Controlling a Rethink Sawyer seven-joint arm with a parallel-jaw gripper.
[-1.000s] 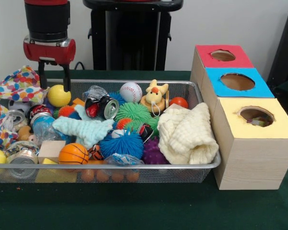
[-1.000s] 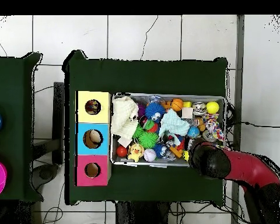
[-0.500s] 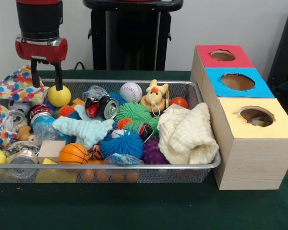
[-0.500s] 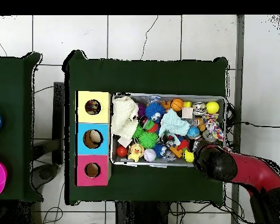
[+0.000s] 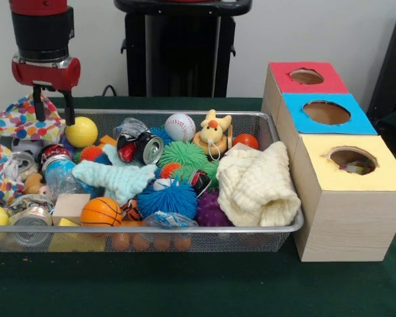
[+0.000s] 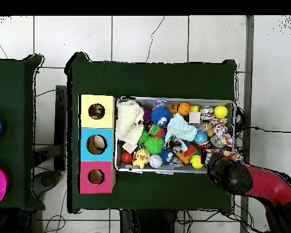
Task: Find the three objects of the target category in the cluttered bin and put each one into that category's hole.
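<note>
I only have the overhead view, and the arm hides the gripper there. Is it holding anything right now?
Observer: No. From the front, the gripper is open and there is nothing between its fingers.
Operator: How does it sit relative to the yellow ball at that end of the bin?
Observer: It hangs just beside the yellow ball without touching it. The fingertips are about level with the ball's top.
</note>
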